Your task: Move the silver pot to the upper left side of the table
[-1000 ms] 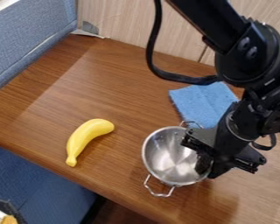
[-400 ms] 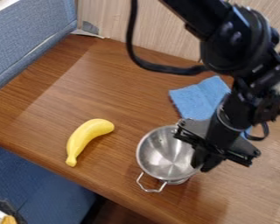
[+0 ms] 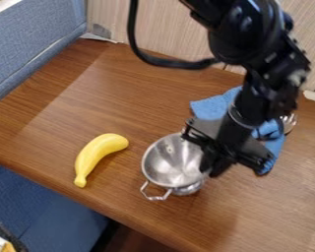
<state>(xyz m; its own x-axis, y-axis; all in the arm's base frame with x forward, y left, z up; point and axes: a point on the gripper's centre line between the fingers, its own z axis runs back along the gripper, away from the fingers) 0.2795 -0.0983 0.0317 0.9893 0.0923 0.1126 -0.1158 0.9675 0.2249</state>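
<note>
**Where the gripper [image 3: 211, 168] meets its wall, the silver pot [image 3: 165, 161] appears securely pinched**

Because the black fingers bear on the right-hand rim, just right of and below centre of frame, the pincer is judged closed on the pot's wall. The pot leans, its foot visible at the lower right of the bowl.

Handling assessment: thin polished metal, likely light and stiff. It should neither crush nor break, but the smooth wall could slip or pivot in an off-centre pinch. The rim is a sound place to hold, ideally deeper and squarely across the wall. The wire handle [image 3: 157, 198] at the bowl's lower left is slender and would probably let the pot swing.

Outward: a blue cloth [image 3: 211, 107] lies above and right of the pot; a yellow banana [image 3: 96, 153] lies apart to its left. Delivery to the upper left of the table [image 3: 91, 101] remains outstanding; carry level, clearing the banana.
</note>
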